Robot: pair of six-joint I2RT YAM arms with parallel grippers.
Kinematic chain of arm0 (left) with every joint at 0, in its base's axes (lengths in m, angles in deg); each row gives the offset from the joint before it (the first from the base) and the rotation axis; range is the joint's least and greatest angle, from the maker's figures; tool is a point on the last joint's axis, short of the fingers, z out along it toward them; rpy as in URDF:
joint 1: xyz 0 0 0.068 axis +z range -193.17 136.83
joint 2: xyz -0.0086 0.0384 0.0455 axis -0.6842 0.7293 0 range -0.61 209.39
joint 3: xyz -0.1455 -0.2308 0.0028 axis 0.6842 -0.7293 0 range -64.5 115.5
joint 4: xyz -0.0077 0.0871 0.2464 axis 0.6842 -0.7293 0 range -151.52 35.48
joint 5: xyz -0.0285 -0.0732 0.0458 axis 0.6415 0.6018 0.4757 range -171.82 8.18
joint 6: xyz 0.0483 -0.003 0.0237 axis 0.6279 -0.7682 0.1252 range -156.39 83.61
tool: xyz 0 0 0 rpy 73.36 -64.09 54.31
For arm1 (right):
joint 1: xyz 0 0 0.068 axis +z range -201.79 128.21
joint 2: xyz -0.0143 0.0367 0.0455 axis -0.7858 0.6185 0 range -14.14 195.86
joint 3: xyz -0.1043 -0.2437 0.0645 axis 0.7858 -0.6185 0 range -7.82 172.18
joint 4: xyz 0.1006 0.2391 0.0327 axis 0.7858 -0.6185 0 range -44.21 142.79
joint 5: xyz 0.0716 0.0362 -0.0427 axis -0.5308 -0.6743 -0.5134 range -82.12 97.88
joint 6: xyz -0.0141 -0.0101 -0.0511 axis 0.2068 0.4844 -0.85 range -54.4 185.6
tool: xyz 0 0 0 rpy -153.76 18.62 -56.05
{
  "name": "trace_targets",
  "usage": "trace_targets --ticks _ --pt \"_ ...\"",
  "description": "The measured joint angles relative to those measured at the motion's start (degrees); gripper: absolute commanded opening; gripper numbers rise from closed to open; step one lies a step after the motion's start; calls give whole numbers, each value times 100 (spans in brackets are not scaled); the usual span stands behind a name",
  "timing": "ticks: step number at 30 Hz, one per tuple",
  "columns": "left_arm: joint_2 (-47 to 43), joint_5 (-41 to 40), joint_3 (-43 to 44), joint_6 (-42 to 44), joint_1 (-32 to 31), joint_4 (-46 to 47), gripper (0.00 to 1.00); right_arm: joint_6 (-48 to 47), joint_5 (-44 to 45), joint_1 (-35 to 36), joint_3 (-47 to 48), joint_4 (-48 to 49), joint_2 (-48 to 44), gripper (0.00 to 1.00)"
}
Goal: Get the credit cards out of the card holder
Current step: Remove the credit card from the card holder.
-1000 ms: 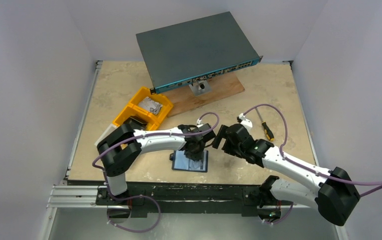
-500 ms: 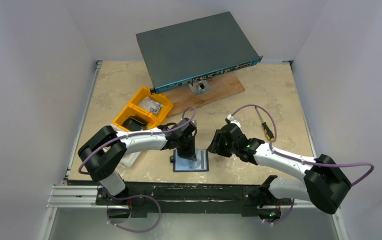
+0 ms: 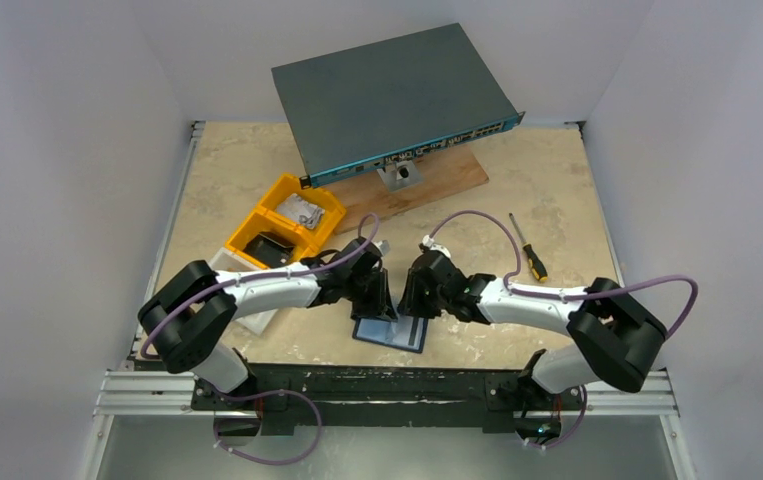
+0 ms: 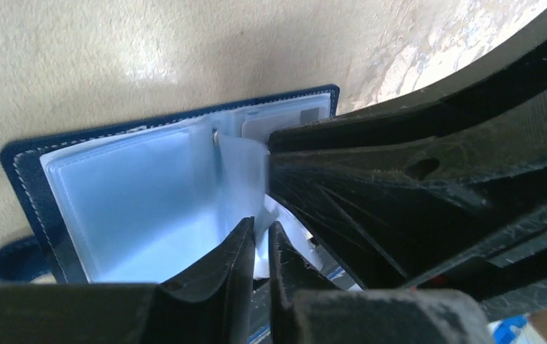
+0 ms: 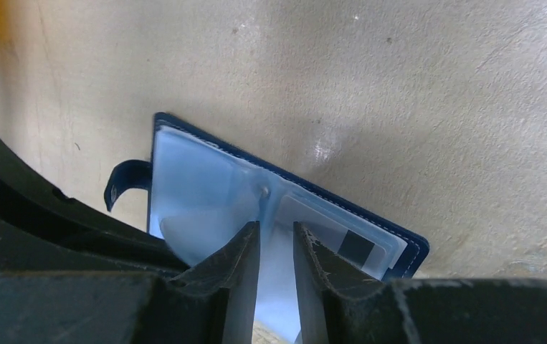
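Working on the small dark navy folding card holder [image 3: 390,332], lying open and flat on the beige mottled table [image 3: 237,190] near its front edge, just between the two arms. Pinching a leaf of clear plastic sleeve [image 4: 245,168] with the left gripper [image 4: 261,228], closed tight on that thin film and holding it raised off the spine. Straddling another pale leaf with the right gripper [image 5: 276,233], narrowly parted, with no telling whether biting yet. Showing a pale blue-grey credit card [image 5: 331,233] with a dark stripe, tucked in its pocket on the half away from the closing tab [image 5: 123,183]. Judging the step as getting at that card: pinning the film aside without tugging the wallet, catching the card's exposed edge rather than the sleeve, drawing along the pocket's mouth, not upward. Risking dragging the whole holder otherwise.
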Motion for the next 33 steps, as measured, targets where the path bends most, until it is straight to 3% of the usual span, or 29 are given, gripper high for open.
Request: trace_targets --ticks 3,6,17,25,33 --pt "-48 -11 -57 26 4 -26 29 13 -76 4 9 98 140 24" --pt "-227 -114 -57 48 4 -186 33 13 -153 17 28 181 181 24" --pt "-2083 -1292 -61 328 83 -1692 35 -13 -424 286 118 330 245 23" --pt "-2214 -1449 -323 350 177 -2046 34 -2 -468 474 511 507 975 20" --pt "-2009 -1427 -297 470 192 -2059 34 35 -542 476 597 605 1062 23"
